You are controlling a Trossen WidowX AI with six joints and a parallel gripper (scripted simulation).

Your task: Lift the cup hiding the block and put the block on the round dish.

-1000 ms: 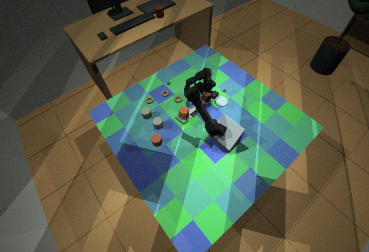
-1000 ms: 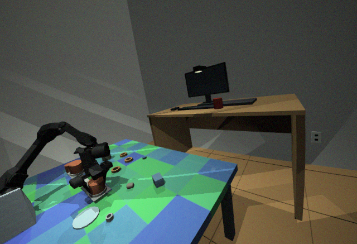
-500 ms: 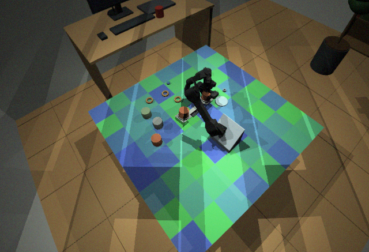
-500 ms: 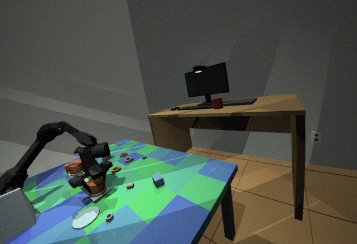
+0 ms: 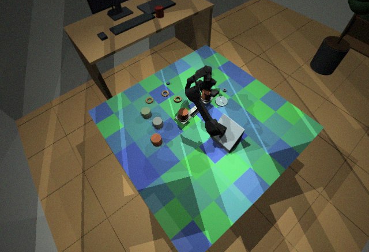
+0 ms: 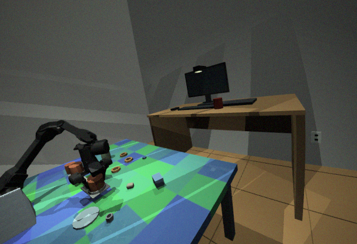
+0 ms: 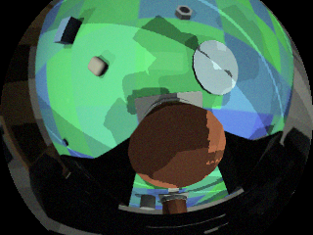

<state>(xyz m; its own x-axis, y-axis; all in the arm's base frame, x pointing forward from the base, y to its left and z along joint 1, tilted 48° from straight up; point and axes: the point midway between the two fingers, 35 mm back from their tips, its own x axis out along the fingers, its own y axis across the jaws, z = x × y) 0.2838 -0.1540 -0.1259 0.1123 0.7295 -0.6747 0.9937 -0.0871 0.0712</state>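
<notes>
The balance (image 5: pixel 194 111) has an orange-brown cup on each end. My gripper (image 5: pixel 207 91) (image 6: pixel 91 175) (image 7: pixel 173 131) is shut on the cup at the dish-side end (image 6: pixel 95 184) (image 7: pixel 171 142), with a finger on either side. This cup is upright and appears to be still on its pan (image 7: pixel 194 99). The other cup (image 5: pixel 183 114) stands on the far pan, clear of the fingers. The pale round dish (image 5: pixel 221 101) (image 6: pixel 86 217) (image 7: pixel 215 68) lies beside the gripped cup's end, with no cup over it. No block is visible under either cup.
A green cylinder (image 5: pixel 146 112), a grey cylinder (image 5: pixel 157 122) and an orange one (image 5: pixel 156 139) stand beyond the other cup. Several rings lie nearby. A nut (image 6: pixel 109 217) (image 7: pixel 184 12) is by the dish. A stone (image 6: pixel 130 185) (image 7: pixel 98 66) and blue box (image 6: pixel 158 179) (image 7: pixel 67 30) lie farther off.
</notes>
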